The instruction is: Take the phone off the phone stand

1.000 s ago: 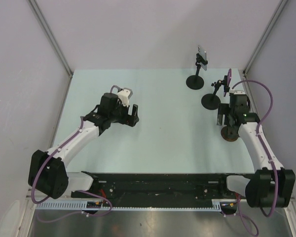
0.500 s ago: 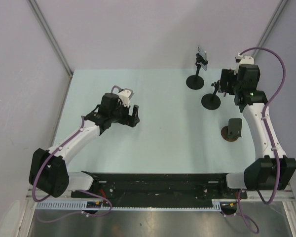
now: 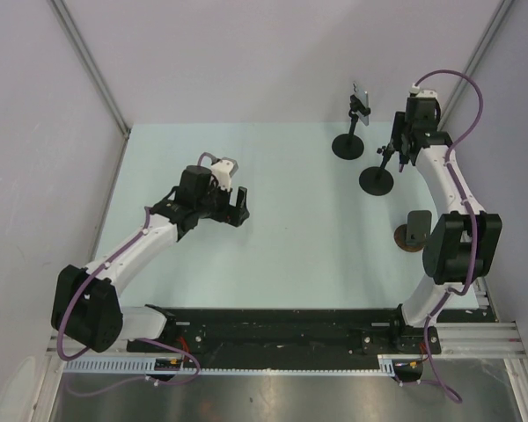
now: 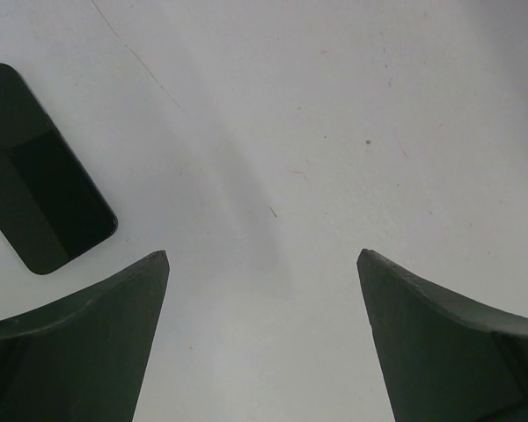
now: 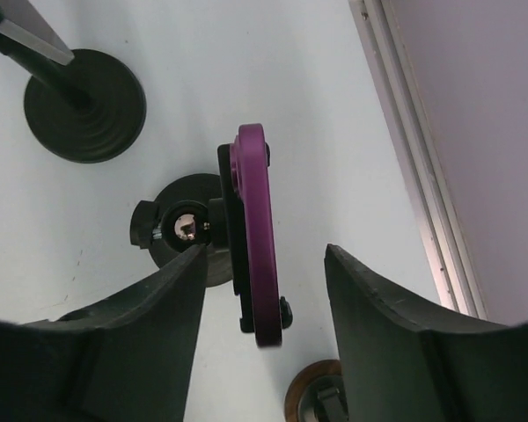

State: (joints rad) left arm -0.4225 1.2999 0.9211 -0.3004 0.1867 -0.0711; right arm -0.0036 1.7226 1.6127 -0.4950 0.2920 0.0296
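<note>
Purple phone (image 5: 257,233) clamped in the phone stand (image 5: 158,230), upper right of the overhead frame | right gripper (image 5: 261,257) partly open and closing, holding nothing, jaws either side of the phone, looks lined up to pinch it | left gripper (image 4: 262,257) open and empty over the counter (image 4: 334,105), parked out of the way

1. The right arm reaches toward the far right corner. The right gripper (image 3: 405,148) hangs at the top of the near stand (image 3: 376,181), whose round base sits on the surface (image 3: 299,246).
2. Just beyond it and to the left, the far stand (image 3: 349,146) holds a phone (image 3: 361,95).
3. A brown disc (image 3: 411,239) with a dark piece on it lies nearer, beside the right arm.
4. The left gripper (image 3: 235,206) is mid-left, fingers apart, well apart from both stands.
</note>
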